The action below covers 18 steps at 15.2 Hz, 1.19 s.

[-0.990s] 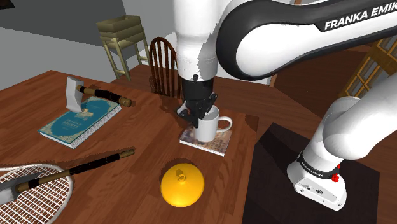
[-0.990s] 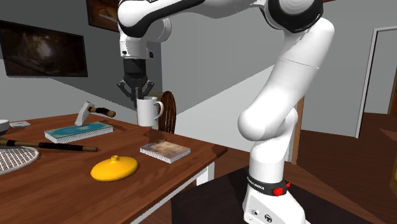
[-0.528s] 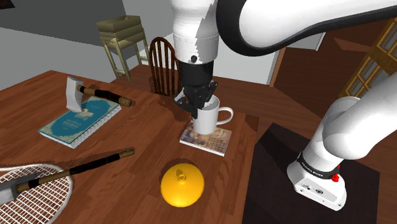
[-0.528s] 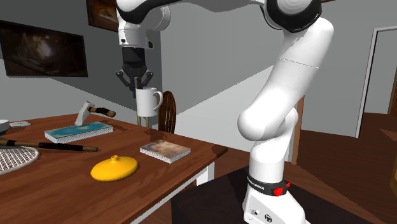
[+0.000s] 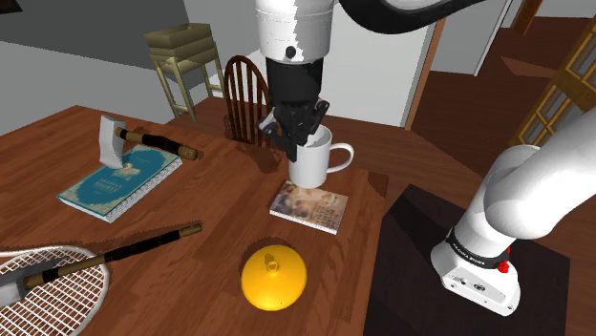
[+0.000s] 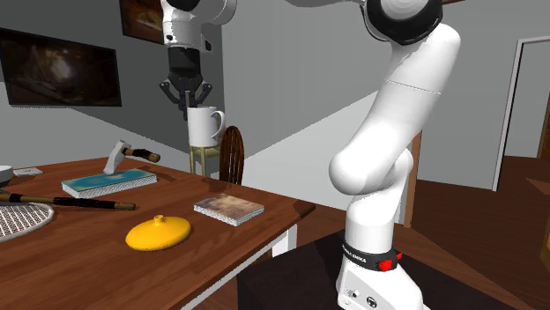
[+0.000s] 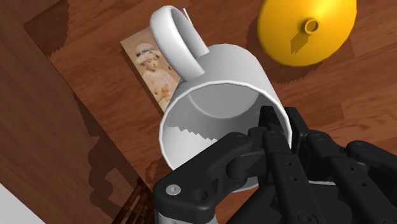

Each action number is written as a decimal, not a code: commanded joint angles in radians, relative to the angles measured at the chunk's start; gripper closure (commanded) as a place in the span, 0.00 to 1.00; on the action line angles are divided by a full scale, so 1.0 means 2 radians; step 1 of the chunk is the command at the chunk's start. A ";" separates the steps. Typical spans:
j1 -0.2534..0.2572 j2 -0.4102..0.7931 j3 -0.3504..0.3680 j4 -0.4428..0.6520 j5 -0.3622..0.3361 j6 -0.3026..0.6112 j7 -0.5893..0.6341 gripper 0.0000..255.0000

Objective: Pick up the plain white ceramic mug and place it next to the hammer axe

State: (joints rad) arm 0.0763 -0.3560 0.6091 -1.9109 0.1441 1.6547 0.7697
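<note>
I'm viewing wooden table (image 5: 201,277) carrying everything. White arm (image 5: 291,29) hanging over its far side. Blue book (image 5: 119,181) lying at shoulder view's left, hammer axe (image 5: 115,141) resting on book's far end. White mug (image 5: 310,162) hanging in air above small picture book (image 5: 308,205), well apart from axe. Gripper (image 5: 298,134) clamping mug rim.

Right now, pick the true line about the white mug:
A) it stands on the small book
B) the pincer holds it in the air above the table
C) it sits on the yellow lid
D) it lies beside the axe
B: the pincer clasps the white mug by its rim, and the second exterior view shows the mug hanging well above the table, clear of the small book.
</note>
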 commanded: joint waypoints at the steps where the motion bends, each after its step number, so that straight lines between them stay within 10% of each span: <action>1: -0.001 0.004 -0.001 0.018 -0.002 -0.015 0.001 1.00; 10: -0.017 0.156 0.047 0.163 -0.088 -0.034 0.047 1.00; 15: 0.033 0.325 0.066 0.338 -0.203 -0.084 0.091 1.00; 18: 0.028 0.312 0.059 0.303 -0.192 -0.058 0.089 1.00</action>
State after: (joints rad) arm 0.1319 0.2629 0.7279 -1.3013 -0.2366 1.5294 0.9456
